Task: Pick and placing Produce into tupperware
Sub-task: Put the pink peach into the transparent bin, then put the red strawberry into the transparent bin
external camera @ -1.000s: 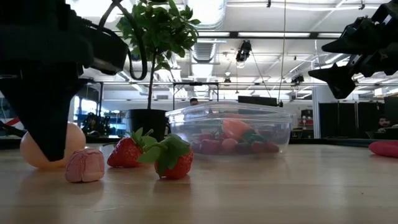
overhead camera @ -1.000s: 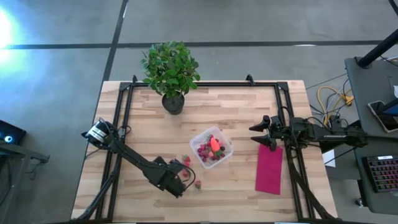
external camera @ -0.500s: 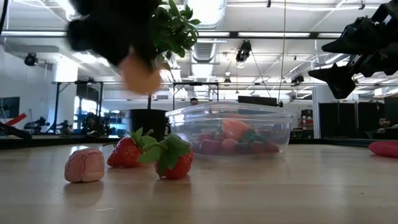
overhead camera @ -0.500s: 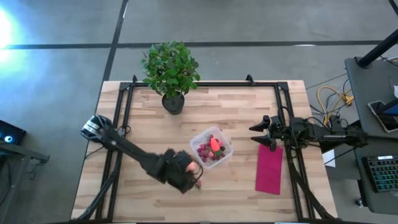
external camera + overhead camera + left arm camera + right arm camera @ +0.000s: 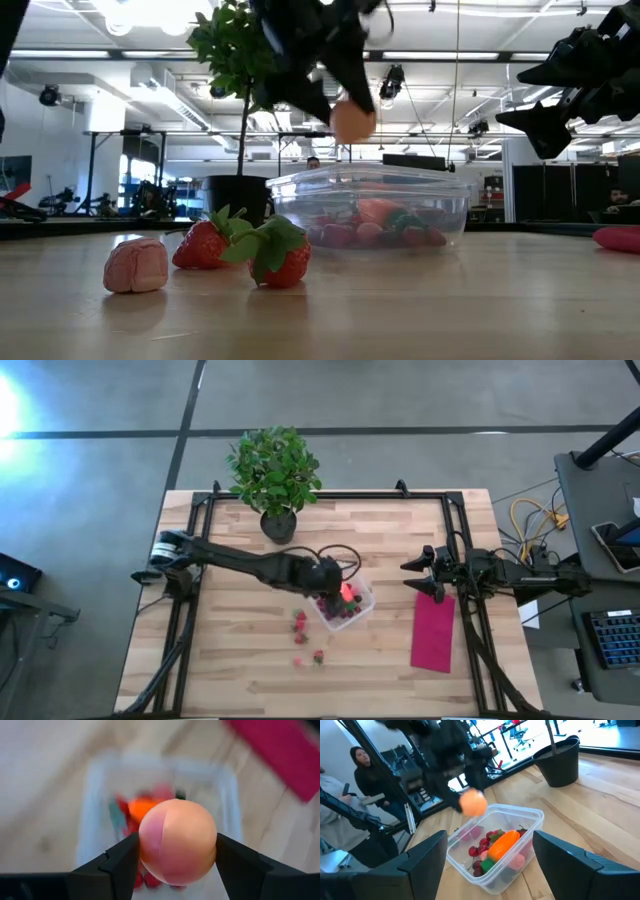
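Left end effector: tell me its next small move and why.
Probably lower a little and release. The left end effector holds the round fruit above the tub, which already holds produce, so a lower drop should keep it from bouncing out.

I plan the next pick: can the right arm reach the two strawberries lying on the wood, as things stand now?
Probably not easily: the tupperware and the left pincer, holding the round fruit above it, sit between the right pincer and the strawberries.
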### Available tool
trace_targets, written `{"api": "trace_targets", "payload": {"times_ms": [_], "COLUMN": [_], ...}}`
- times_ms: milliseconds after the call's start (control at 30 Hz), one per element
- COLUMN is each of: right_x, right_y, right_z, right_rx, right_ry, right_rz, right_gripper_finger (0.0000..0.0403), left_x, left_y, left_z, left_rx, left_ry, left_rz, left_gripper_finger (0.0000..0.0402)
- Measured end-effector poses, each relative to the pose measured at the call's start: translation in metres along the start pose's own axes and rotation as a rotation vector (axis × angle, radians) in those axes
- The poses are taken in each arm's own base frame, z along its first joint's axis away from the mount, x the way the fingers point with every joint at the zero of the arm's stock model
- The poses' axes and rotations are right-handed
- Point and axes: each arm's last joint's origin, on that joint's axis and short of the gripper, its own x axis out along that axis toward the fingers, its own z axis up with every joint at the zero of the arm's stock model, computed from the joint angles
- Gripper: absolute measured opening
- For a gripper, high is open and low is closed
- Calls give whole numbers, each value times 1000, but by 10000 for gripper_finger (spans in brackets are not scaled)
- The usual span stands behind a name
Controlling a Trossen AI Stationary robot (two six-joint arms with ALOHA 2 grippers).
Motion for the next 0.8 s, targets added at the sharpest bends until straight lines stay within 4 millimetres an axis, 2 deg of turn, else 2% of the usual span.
{"api": "trace_targets", "payload": {"times_ms": [100, 267, 467, 600, 700, 800], "right_x": [0, 0, 0, 0, 0, 0], "right_y": [0, 0, 0, 0, 0, 0], "right_z": [0, 0, 0, 0, 0, 0], "right_rx": [0, 0, 0, 0, 0, 0], "right_ry": [0, 0, 0, -1, 0, 0], "right_rz": [0, 0, 0, 1, 0, 0], "right_gripper_finger": [286, 286, 286, 286, 286, 286], "left_x": [12, 15, -3, -17, -23, -29], "left_y": [3, -2, -5, -4, -9, -21], "left_z": [-7, -10, -10, -22, -36, -56], "left_rx": [-51, -86, -140, -189, -106, 157], "left_ry": [78, 74, 83, 156, 209, 254], "left_rz": [18, 20, -10, 47, 79, 69], "left_gripper_finger": [216, 243, 302, 328, 332, 333]}}
